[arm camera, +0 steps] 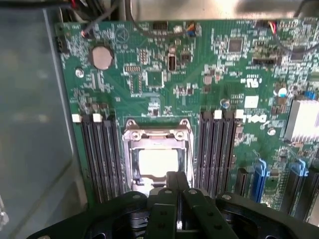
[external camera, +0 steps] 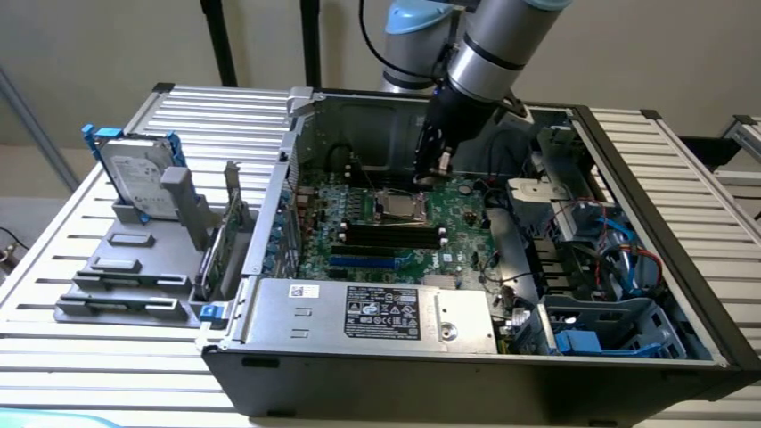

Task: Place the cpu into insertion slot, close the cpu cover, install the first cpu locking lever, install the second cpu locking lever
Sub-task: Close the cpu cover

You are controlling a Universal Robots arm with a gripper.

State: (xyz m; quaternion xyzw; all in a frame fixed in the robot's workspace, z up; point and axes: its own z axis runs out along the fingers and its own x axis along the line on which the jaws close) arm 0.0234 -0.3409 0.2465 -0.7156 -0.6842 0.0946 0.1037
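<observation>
The insertion slot (external camera: pixel 401 207) sits in the middle of the green board inside the open computer case. The silvery cpu (arm camera: pixel 158 162) lies in it. The grey metal cpu cover (arm camera: pixel 157 134) lies flat around the chip, which shows through its window. My gripper (external camera: pixel 430 174) hangs just above the slot's far edge in the exterior view. In the wrist view my gripper (arm camera: pixel 177 181) is shut, its black fingers pressed together with nothing between them, and the tips overlap one edge of the cover.
Black memory slots (arm camera: pixel 99 154) flank the slot on both sides. Blue slots (arm camera: pixel 259 179) lie further out. A labelled grey metal box (external camera: pixel 369 312) fills the case's near side, with cables and drive cages (external camera: pixel 594 267) at the exterior view's right. A hard drive (external camera: pixel 137 174) stands outside at its left.
</observation>
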